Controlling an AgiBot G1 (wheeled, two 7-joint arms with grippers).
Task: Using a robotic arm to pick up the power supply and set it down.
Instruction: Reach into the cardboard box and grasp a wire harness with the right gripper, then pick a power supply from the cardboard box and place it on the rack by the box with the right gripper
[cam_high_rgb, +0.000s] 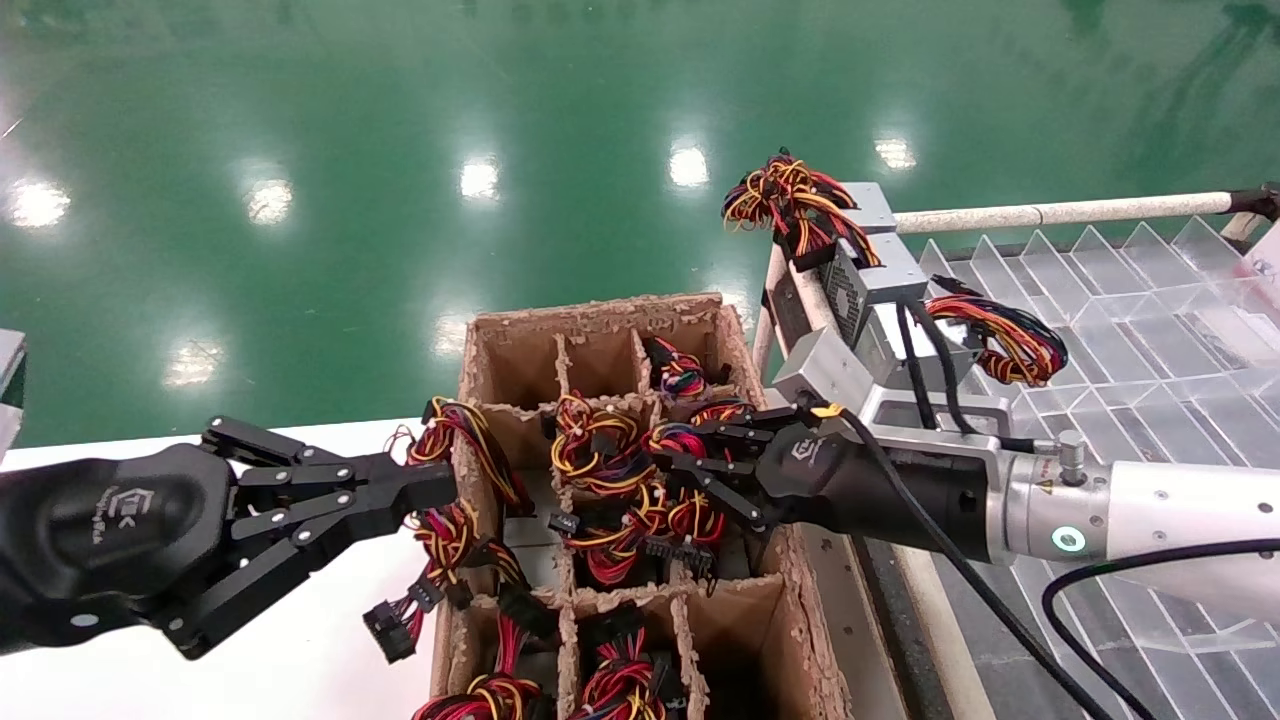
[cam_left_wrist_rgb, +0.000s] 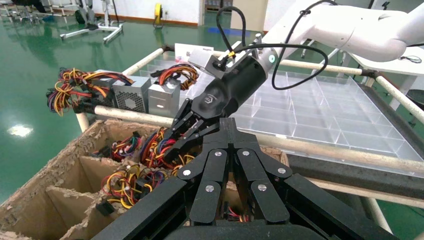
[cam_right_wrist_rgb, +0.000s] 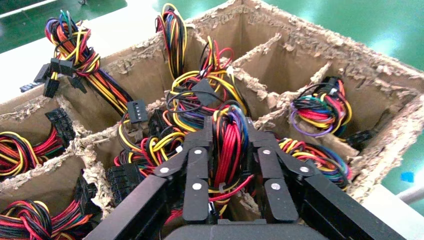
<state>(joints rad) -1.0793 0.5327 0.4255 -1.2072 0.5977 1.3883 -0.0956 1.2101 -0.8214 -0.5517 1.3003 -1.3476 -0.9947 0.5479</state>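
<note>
The robotic arm reaches in from the right, and its right gripper (cam_high_rgb: 690, 455) (cam_right_wrist_rgb: 227, 131) is closing on a bunch of red, yellow and black wires (cam_right_wrist_rgb: 227, 150) rising from a middle cell of the cardboard box (cam_high_rgb: 600, 318). That power supply's metal body is hidden down in the cell. More wire bunches (cam_high_rgb: 600, 450) fill the neighbouring cells. My left gripper (cam_high_rgb: 440, 487) (cam_left_wrist_rgb: 227, 125) is shut with nothing between its fingers. It hovers at the box's left wall beside wires hanging over it (cam_high_rgb: 470, 440).
Two silver-grey power supplies (cam_high_rgb: 865, 285) (cam_left_wrist_rgb: 131, 95) with wire bunches stand at the far corner of a clear plastic divider tray (cam_high_rgb: 1150, 300) to the right. A white pipe rail (cam_high_rgb: 1060, 212) runs behind it. Beyond lies green floor (cam_high_rgb: 400, 150).
</note>
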